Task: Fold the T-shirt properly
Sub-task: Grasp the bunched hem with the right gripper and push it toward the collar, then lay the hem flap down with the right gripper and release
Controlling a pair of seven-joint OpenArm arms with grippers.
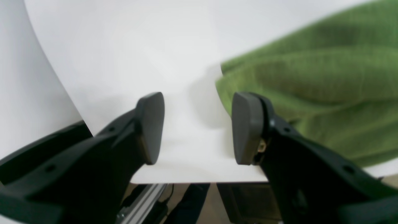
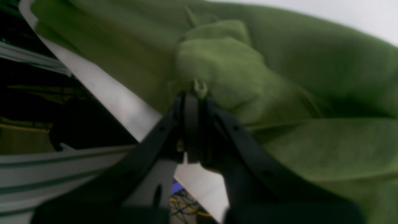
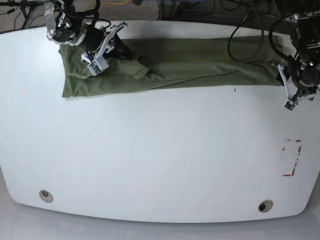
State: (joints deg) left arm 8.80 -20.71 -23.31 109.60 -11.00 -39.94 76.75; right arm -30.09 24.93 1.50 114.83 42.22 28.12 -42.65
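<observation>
Base cam overhead, whole table (image 3: pixel 160 165); wrist cams close-up, share T-shirt (image 3: pixel 165 62).

T-shirt (image 3: pixel 190 62): on table (image 3: pixel 150 150), along far edge. Right gripper (image 3: pixel 131 56) on its left part; left gripper (image 3: pixel 281 70) beside its right end.

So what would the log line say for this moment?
T-shirt: bunched along table far edge | right tool: shut on T-shirt | left tool: open, empty

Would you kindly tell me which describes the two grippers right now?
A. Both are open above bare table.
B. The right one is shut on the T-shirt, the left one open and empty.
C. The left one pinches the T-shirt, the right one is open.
B: the right gripper pinches a bunch of the T-shirt, while the left gripper stands open over bare table beside the cloth.
</observation>
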